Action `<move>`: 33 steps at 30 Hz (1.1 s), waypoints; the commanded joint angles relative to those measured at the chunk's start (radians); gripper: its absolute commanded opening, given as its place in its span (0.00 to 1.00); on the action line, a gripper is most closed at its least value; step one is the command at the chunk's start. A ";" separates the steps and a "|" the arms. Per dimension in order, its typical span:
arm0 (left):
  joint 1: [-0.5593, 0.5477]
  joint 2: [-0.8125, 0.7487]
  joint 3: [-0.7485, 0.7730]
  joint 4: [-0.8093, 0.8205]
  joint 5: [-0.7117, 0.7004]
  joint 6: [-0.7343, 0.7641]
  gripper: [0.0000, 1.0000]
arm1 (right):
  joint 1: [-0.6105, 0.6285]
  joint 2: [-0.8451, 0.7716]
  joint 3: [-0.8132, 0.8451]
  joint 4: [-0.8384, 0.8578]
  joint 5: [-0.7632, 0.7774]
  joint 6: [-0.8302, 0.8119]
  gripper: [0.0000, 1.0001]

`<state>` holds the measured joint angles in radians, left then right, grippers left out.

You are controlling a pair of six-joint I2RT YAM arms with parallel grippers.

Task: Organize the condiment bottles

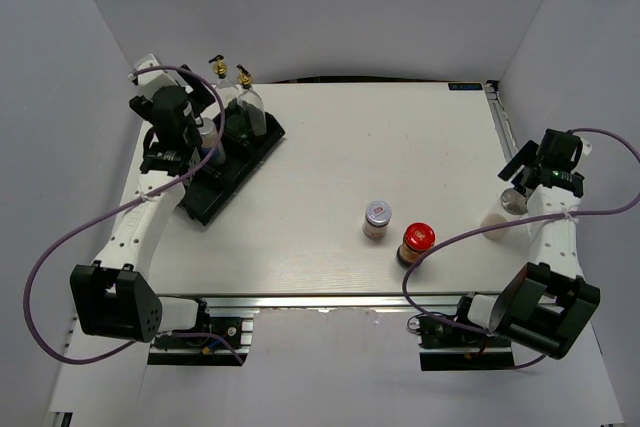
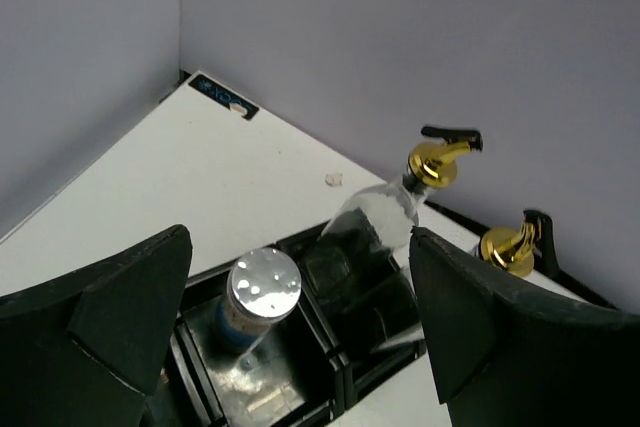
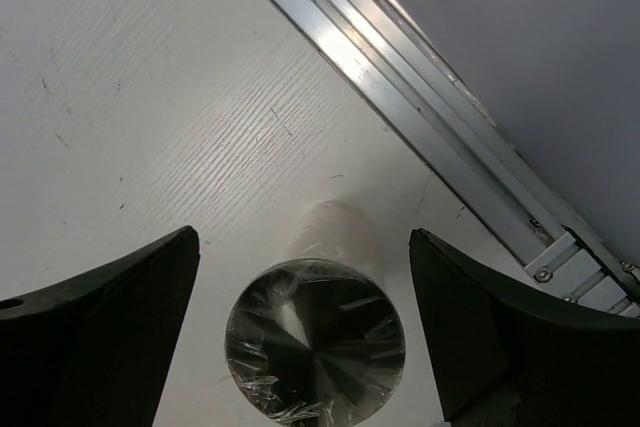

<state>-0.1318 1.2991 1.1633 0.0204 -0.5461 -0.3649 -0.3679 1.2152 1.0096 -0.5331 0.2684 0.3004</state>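
While left gripper (image 2: 298,239) hangs open above tray (image 1: 235,172), capped bottle (image 2: 262,292) sits in compartment straight below its fingers, two cruets (image 2: 385,212) just beyond. Right gripper (image 3: 300,239) open too, fingers either side of shaker (image 3: 315,342), which stands directly beneath, untouched. Silver-lidded jar (image 1: 377,217) and red-lidded jar (image 1: 416,242) stand well off to its left, on table. Step in hand, likely: picking up shaker. Next move calls for straight descent, fingers closing on body below cap, then carry across to free tray compartment.
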 commanded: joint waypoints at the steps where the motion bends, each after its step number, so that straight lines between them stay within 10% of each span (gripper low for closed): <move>1: 0.006 -0.020 0.044 -0.072 0.092 -0.006 0.98 | -0.003 0.023 0.006 0.027 -0.064 0.017 0.89; 10: 0.004 -0.015 0.095 -0.074 0.219 0.003 0.98 | -0.003 0.017 -0.052 0.015 -0.063 0.051 0.85; 13: 0.004 -0.014 0.093 -0.073 0.258 0.001 0.98 | -0.003 0.018 -0.049 0.009 -0.070 0.048 0.71; 17: -0.005 -0.001 0.095 -0.051 0.374 0.000 0.98 | -0.003 0.007 -0.010 0.002 -0.098 0.037 0.29; 23: -0.106 0.072 0.125 -0.031 0.691 0.099 0.98 | 0.017 0.026 0.084 0.047 -0.380 -0.073 0.08; 33: -0.380 0.189 0.116 -0.028 1.070 0.507 0.98 | 0.412 0.205 0.452 -0.070 -0.613 -0.282 0.00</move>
<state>-0.4721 1.4876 1.2785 -0.0265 0.3408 -0.0277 -0.0597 1.4017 1.3369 -0.5766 -0.1940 0.1108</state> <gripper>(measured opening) 0.983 0.729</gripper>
